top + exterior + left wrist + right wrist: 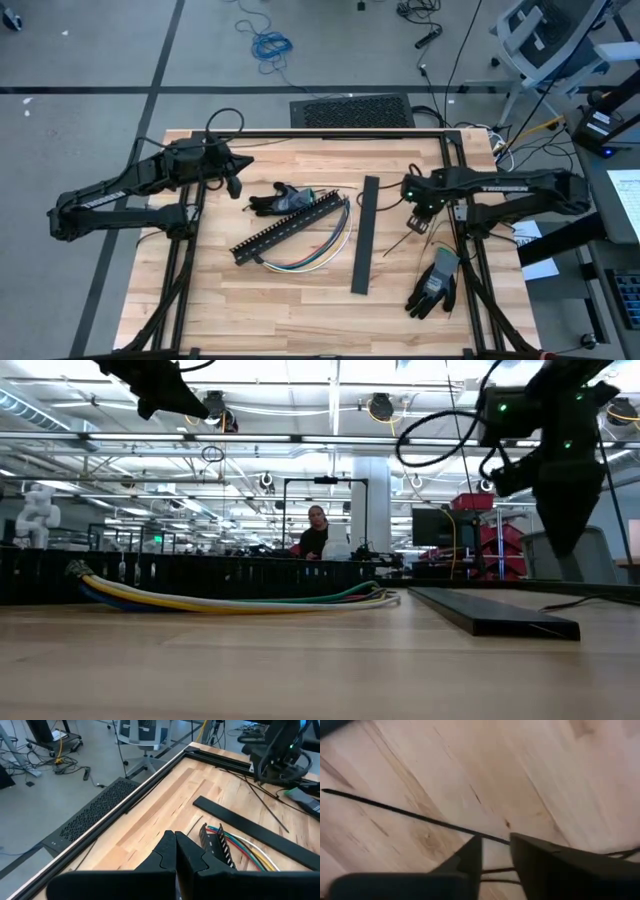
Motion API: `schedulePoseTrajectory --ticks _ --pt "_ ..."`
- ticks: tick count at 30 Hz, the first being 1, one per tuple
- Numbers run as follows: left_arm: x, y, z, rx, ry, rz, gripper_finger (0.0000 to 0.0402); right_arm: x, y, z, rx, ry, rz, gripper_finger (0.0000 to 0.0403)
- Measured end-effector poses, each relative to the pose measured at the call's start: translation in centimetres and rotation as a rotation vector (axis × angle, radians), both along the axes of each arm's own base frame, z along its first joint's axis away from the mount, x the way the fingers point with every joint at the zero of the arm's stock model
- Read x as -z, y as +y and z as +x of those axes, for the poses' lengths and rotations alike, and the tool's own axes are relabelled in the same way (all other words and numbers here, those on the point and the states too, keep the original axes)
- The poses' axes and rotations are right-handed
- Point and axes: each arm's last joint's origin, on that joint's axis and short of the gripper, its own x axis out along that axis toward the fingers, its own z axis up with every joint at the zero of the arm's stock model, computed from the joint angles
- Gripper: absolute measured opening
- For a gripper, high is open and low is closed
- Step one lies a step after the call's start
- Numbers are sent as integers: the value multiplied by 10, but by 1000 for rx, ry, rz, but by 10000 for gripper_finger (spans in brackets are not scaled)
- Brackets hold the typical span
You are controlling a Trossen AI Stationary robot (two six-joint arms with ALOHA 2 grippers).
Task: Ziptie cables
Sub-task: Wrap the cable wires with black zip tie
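Note:
The cables (pixel 322 250) are a loose bundle of white, yellow, green and red wires. They lie curved on the table beside the black slotted duct (pixel 285 228), also seen in the low view (pixel 230 600) and the left wrist view (pixel 250 852). My left gripper (pixel 236 185) hovers shut near the far left part of the table, short of the duct's end (pixel 215 842). My right gripper (pixel 416 220) is right of the flat black strip (pixel 364 235) and is partly open above a thin black zip tie (pixel 410 814). My right gripper (pixel 496 851) is not pinching the zip tie between its two fingers. The fingers point down at the table from above. The tie runs away from the fingers, along the wood; whether its tip rests on the table I cannot tell.
A black glove (pixel 278 200) lies at the duct's far end. A grey and black glove (pixel 435 283) lies near the right frame post. The black frame rails (pixel 330 133) border the table. Bare wood lies along the near edge (pixel 300 320).

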Motion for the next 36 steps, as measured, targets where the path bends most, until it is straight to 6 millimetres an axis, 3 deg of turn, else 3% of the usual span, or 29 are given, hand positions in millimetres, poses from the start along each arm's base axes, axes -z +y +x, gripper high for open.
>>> schedulePoseTrajectory --ticks 5,9,16,36 --pt "0 1 -1 -77 -26 -39 0 22 -5 3 79 228 12 193" --pt "0 1 -1 -96 -41 -61 0 42 -11 3 192 440 40 219" --pt "-1 2 -1 -114 -45 -52 0 62 -15 14 145 469 18 205" --pt "0 2 -1 -115 -35 -54 0 58 -23 29 86 364 -24 176"
